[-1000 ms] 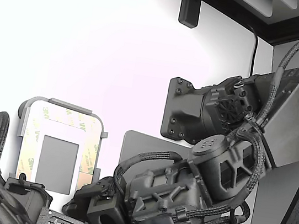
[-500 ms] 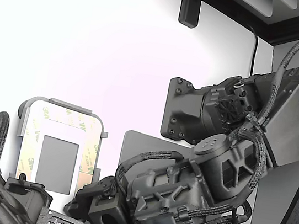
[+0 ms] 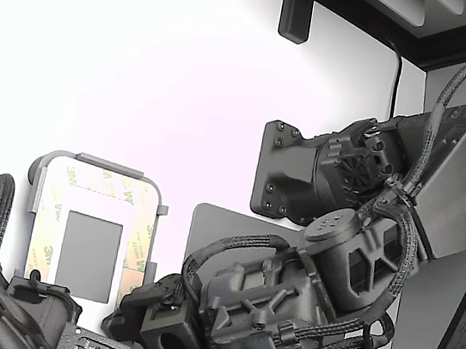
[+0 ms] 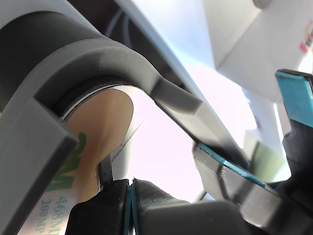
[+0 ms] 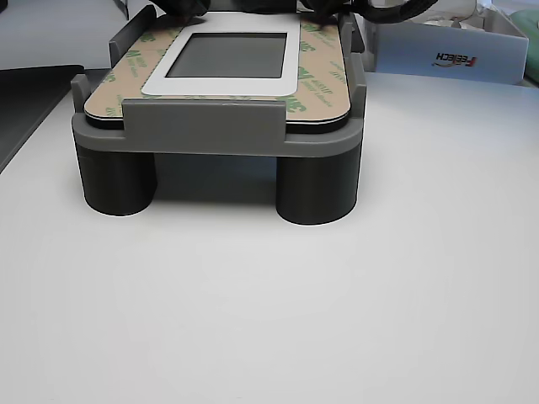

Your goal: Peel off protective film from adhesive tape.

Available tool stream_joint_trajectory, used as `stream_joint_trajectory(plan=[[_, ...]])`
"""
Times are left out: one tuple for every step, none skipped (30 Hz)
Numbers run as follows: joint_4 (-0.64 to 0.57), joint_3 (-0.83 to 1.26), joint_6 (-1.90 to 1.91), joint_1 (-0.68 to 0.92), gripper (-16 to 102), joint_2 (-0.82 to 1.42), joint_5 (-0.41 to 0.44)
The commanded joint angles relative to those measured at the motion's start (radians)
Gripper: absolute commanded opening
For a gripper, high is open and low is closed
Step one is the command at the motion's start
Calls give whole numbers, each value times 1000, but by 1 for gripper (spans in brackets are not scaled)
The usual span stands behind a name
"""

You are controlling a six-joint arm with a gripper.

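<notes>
The adhesive tape (image 3: pixel 54 201) forms a cream-tan border with green 3M print around a small grey rectangle (image 3: pixel 90 244), seated in a grey holder (image 3: pixel 100 162) low on the exterior view's left. The other view shows the tape (image 5: pixel 320 76) on the raised holder (image 5: pixel 219 118). My gripper (image 3: pixel 121 319) is at the holder's lower right corner. In the wrist view my gripper (image 4: pixel 131 196) is shut, its dark fingers pressed together. The protective film (image 4: pixel 98 127) curves at the corner and its edge runs down into them.
A second arm (image 3: pixel 14 309) sits at the holder's lower edge, and its blue-padded fingers (image 4: pixel 230 171) stand apart by the holder rim (image 4: pixel 176 98). A grey plate (image 3: pixel 226 226) lies under my arm. A white box (image 5: pixel 446 50) stands behind the holder on the white table (image 5: pixel 337 320).
My arm has shifted very slightly down and toward the exterior view's right. The holder, tape and second arm look unchanged.
</notes>
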Motion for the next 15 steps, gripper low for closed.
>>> stream_joint_trajectory(plan=[[-2,-25,-2,-8,-11,31,-2],[-3,-21,-3,-8,-11,31,-2],[-5,-20,-3,-8,-11,31,-2],[-6,-20,-5,-8,-11,31,-2],[-8,-20,-6,-8,-11,29,-2],[-11,-18,-8,-8,-11,29,-2],[-12,-15,-9,-8,-11,29,-3],[-15,-11,-11,-9,-11,29,-3],[-20,-6,-11,-9,-11,31,-3],[-25,-2,-12,-9,-11,32,-2],[-28,2,-12,-9,-11,32,-2],[-29,3,-14,-9,-11,32,-2],[-31,5,-15,-9,-11,32,0],[-31,6,-15,-9,-11,32,0],[-31,8,-17,-9,-11,32,2]])
